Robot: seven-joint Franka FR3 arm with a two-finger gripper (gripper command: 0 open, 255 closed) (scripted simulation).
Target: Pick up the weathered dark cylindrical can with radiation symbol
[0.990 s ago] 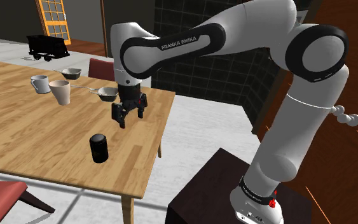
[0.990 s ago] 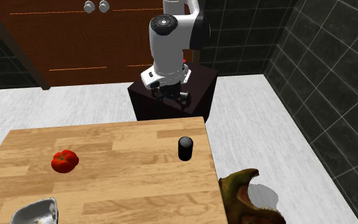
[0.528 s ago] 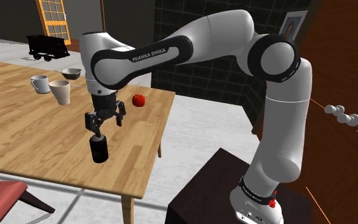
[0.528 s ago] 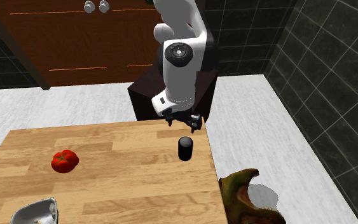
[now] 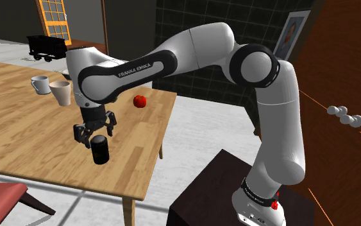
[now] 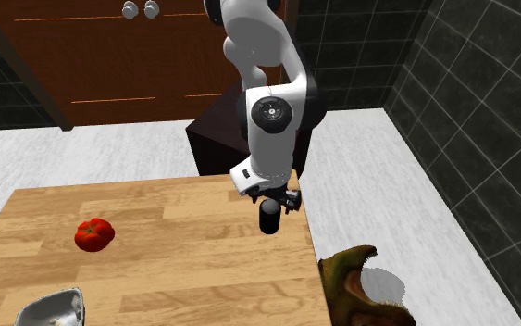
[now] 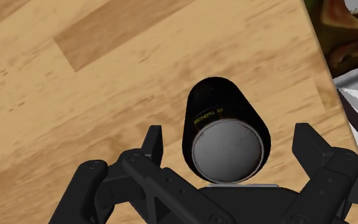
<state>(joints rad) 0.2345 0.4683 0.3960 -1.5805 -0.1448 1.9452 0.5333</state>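
Hovering right over the target: the all-black two-finger tool hangs just above the dark cylindrical can with a grey top. The can stands upright on the light wooden counter, near the corner on the stand's side.

From the wrist camera the tool is lined up on the can. Its fingers are spread wide, one on each side of the grey top, with bare wood showing in both gaps. Nothing is gripped and nothing is touched. Faint yellowish lettering runs along the can's side, too small to read.

The second exterior view agrees: the tool sits directly over the can, which is close to the counter's right edge.

Around the can the counter is open, with nothing crowding it.
- A red round fruit lies well apart, beyond the arm in the shoulder view.
- A white mug and a beige cup stand side by side, far back on the counter.
- A grey metal bowl sits at the counter's near corner in the second exterior view.
- A brownish-green dinosaur figure lies on the floor past the counter's edge.
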